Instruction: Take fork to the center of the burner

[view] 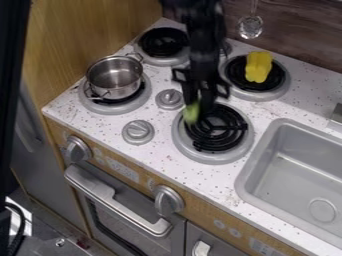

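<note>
We see a blurred green thing [192,113], too indistinct to confirm as the fork, over the left edge of the black coil burner [220,140], long axis roughly upright, leading end unclear. The gripper [200,102] is beside it; we cannot tell its grip. Around that burner lie the speckled white counter [163,162] and, right, the grey sink [287,165].
</note>
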Tool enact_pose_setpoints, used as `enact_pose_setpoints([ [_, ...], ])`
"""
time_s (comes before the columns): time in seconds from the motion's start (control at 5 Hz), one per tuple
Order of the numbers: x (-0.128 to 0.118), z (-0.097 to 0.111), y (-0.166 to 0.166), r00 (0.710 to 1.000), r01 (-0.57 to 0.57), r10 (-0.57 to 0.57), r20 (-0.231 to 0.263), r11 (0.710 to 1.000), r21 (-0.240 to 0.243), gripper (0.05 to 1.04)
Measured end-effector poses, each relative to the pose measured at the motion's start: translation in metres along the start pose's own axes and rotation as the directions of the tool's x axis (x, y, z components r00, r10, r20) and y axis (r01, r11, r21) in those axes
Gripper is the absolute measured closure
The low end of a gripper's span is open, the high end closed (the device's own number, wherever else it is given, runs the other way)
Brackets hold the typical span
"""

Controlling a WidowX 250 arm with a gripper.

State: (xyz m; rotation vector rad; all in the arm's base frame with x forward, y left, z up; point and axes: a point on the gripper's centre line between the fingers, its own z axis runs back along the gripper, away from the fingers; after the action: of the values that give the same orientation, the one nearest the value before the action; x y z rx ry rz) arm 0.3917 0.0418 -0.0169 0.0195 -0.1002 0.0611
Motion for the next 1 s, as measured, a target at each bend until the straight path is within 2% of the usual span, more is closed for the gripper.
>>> enact_pose_setpoints([
  [0.2,0.046,0.012,0.015,0.995,-0.049,0.047,0.09,0.999,0.017,0.772],
  [0.4,0.059,0.0,0.043,0.991,-0.115,0.112,0.074,0.993,0.028,0.772],
  [0.6,0.053,-0.021,0.06,0.988,-0.155,0.155,0.018,0.987,0.036,0.772],
  [0.8,0.051,-0.025,0.062,0.987,-0.163,0.163,0.009,0.986,0.036,0.772],
  [1.0,0.05,-0.025,0.064,0.985,-0.173,0.173,-0.001,0.985,0.025,0.73],
])
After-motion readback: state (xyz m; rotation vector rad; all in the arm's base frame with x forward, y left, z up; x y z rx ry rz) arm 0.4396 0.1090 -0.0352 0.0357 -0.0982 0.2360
